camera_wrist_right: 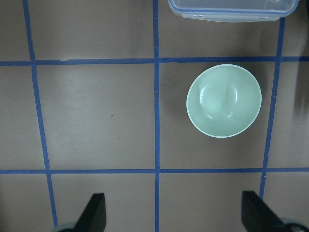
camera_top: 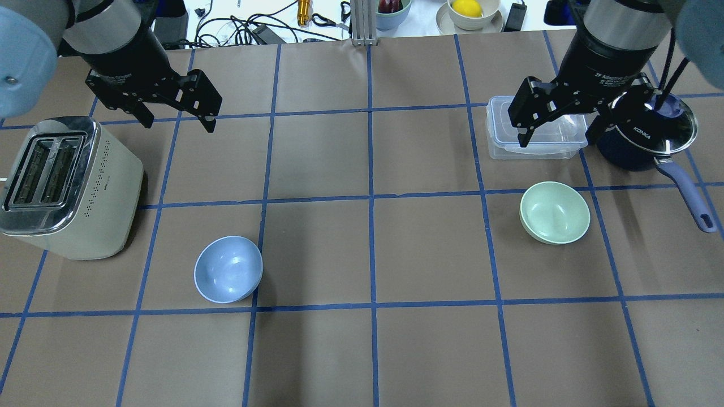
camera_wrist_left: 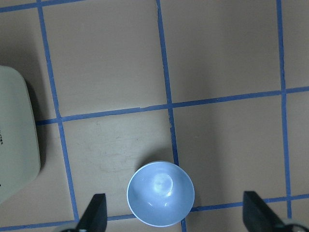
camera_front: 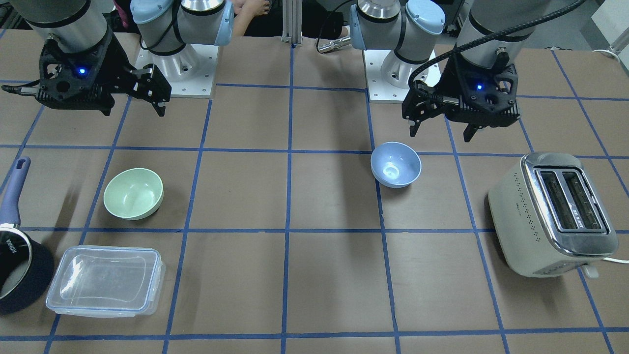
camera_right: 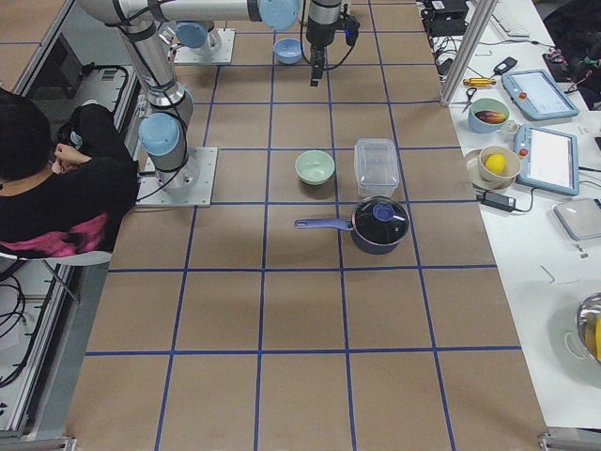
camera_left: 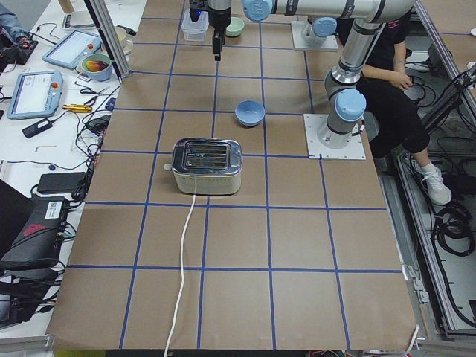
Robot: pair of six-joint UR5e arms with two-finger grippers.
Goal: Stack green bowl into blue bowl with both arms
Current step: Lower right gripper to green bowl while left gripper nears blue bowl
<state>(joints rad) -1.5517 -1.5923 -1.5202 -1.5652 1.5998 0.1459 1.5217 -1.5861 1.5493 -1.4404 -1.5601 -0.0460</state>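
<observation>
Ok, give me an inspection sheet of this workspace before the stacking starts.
Surface: table covered in brown paper with a blue tape grid.
Job's things: green bowl and blue bowl both upright, empty, far apart, not yet stacked.
Clutter: toaster beside the blue bowl; clear lidded container and lidded saucepan near the green bowl.
Grippers: left gripper and right gripper both open, empty, raised above the table.
Cables: white toaster cord trails across the table towards its end; black cable runs along the left arm.
Surroundings: seated person by the robot's bases; side bench with tablets and bowls.
</observation>
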